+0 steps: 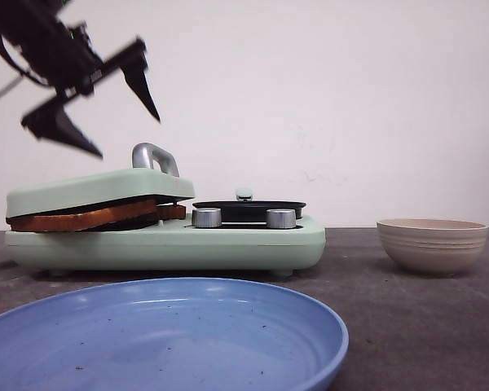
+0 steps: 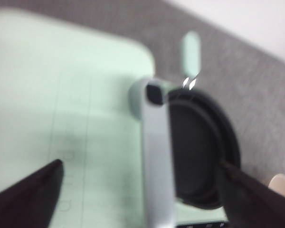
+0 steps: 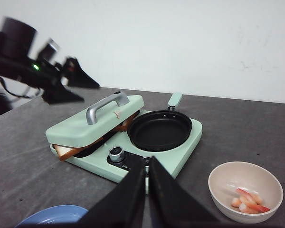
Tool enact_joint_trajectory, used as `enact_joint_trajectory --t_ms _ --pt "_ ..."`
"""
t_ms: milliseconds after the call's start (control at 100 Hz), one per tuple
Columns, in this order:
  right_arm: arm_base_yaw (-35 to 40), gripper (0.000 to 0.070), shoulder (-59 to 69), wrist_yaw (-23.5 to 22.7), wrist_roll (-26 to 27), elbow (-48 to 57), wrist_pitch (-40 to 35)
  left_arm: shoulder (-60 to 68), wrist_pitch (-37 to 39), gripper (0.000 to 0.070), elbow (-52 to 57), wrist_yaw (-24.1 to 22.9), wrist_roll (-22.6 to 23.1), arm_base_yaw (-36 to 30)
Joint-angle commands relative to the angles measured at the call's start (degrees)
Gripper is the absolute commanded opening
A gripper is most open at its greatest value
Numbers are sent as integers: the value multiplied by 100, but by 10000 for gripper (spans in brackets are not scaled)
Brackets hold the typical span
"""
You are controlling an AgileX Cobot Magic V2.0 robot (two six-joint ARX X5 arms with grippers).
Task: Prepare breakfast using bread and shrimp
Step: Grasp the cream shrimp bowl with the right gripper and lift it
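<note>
The bread (image 1: 85, 217) lies clamped in the mint-green sandwich press (image 1: 98, 189), its crust sticking out at the front; it also shows in the right wrist view (image 3: 69, 151). The press's silver handle (image 2: 156, 156) sits below my left gripper's open fingers. My left gripper (image 1: 126, 114) is open and empty, hovering above the press lid. The shrimp (image 3: 249, 200) lie in a beige bowl (image 3: 245, 190) right of the appliance. My right gripper (image 3: 147, 164) is shut and empty, held above the table in front of the appliance.
A black frying pan (image 3: 159, 129) sits on the appliance's right half, with two silver knobs (image 1: 206, 217) on its front. A blue plate (image 1: 159, 338) lies at the table's near edge. The bowl stands at the right (image 1: 431, 243).
</note>
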Motion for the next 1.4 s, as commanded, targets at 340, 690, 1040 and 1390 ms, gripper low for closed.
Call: enact_joint_trajectory --t_ms 340,690,1040,1390 --pt "22 2 1016 210 562 48 136 -2369 -1373 0 79 -442 1574 -13" --pt "-1016 2 3250 -765 955 710 702 -3895 -2612 0 76 -586 1620 -70" --pt "-3049 6 5770 -1681 190 2688 291 -4929 -3195 0 76 -586 1624 -109" --pt "-3652 290 7646 -1801 197 2909 289 -5381 -3458 0 74 -588 1733 -109"
